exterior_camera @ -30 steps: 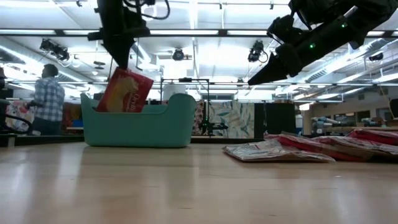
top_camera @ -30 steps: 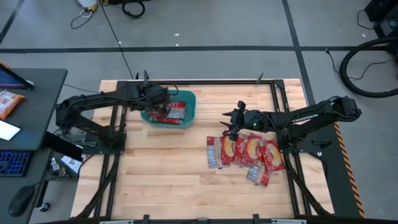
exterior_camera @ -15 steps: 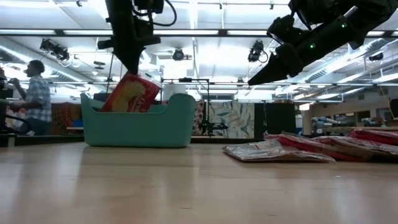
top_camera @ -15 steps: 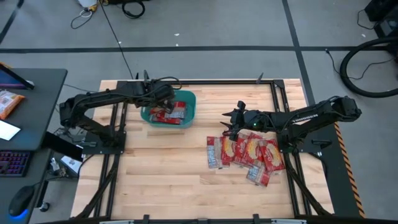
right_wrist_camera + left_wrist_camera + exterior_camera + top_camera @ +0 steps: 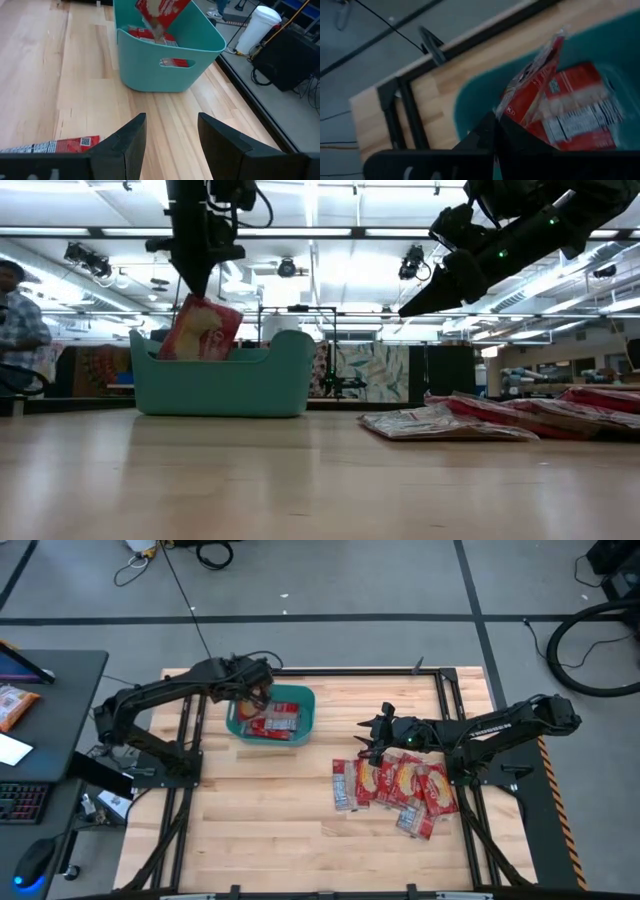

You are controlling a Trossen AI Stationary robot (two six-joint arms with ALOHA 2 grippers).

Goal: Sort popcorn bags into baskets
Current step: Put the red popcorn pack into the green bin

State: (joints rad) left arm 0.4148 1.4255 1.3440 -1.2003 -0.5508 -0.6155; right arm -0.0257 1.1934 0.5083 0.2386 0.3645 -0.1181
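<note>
The teal basket (image 5: 300, 700) stands at the table's far left and shows too in the low view (image 5: 250, 385) and the right wrist view (image 5: 165, 75). Red popcorn bags (image 5: 280, 723) lie inside it. My left gripper (image 5: 258, 698) is over the basket, shut on one more red bag (image 5: 200, 330), which hangs down into it. Several popcorn bags (image 5: 395, 785) lie flat in a pile at the table's right middle. My right gripper (image 5: 365, 745) hovers open above the pile's far left edge, pointing at the basket, with nothing between its fingers (image 5: 135, 132). My left gripper pinches the bag's upper end (image 5: 512, 112) between its two fingers. The fingers slant down on it from above (image 5: 195, 285). The bag hangs tilted below them, its lower part behind the basket's wall; whether it touches the bags beneath cannot be told.
A black frame (image 5: 440, 690) borders the wooden table top. Bare wood (image 5: 260, 810) lies at the near left. A desk with a keyboard (image 5: 20, 802) stands left of the table. A person (image 5: 15, 310) moves in the room behind.
My left gripper has swung a little toward the table's far edge above the basket, staying shut on the bag. The bag still hangs tilted below the fingers and shows about as wide as before in the low view.
</note>
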